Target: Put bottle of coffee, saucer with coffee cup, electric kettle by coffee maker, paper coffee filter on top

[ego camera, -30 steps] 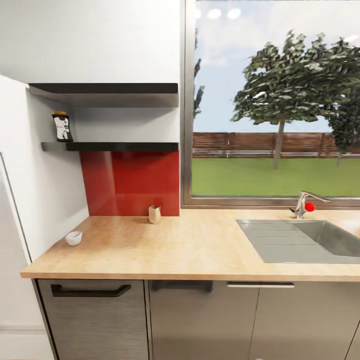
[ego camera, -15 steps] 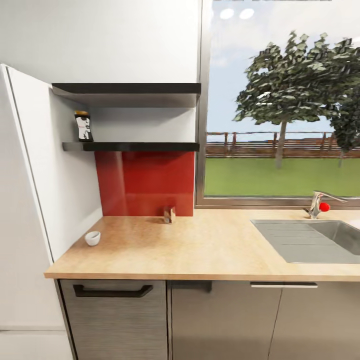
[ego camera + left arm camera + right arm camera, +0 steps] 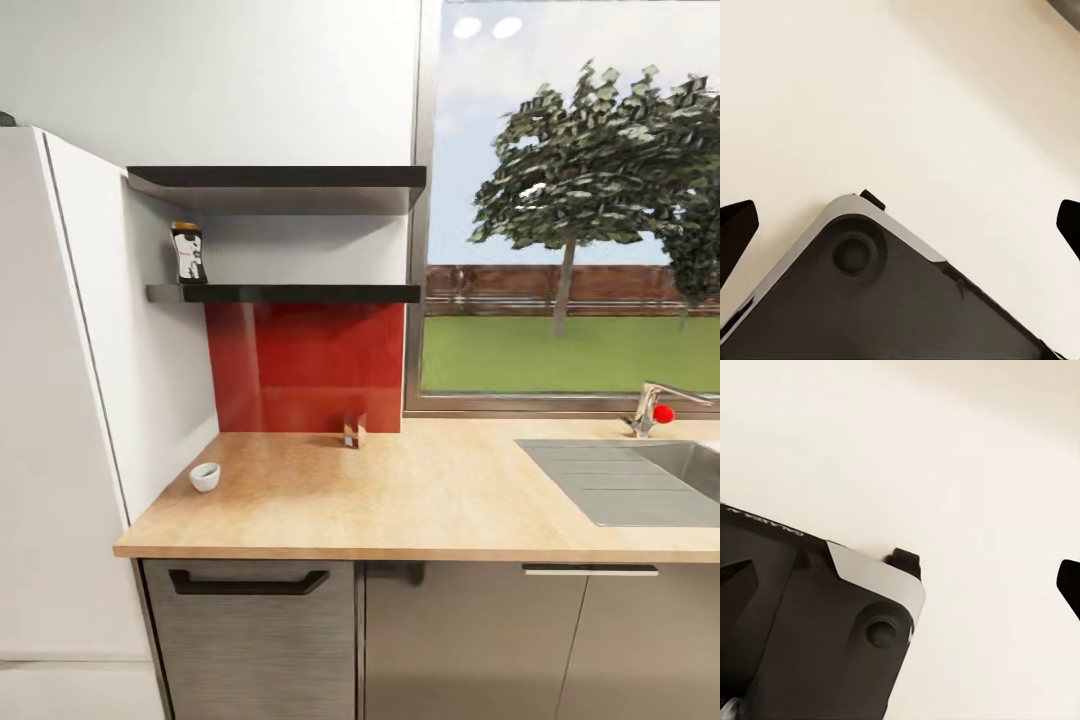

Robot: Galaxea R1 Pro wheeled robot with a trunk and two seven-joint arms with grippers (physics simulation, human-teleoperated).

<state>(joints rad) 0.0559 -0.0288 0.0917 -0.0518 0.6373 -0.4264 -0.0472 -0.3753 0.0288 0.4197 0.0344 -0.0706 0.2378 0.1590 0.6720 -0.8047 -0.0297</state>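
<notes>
Left hand above a pale floor
Its two dark fingertips sit wide apart, with the robot's dark base below.

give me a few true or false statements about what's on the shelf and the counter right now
1. The bottle of coffee stands on the lower shelf. True.
2. A small white cup lies in the sink. False: it sits on the countertop near its left end.
3. A small box stands by the red backsplash. True.
4. The faucet has a blue knob. False: the knob is red.
</notes>
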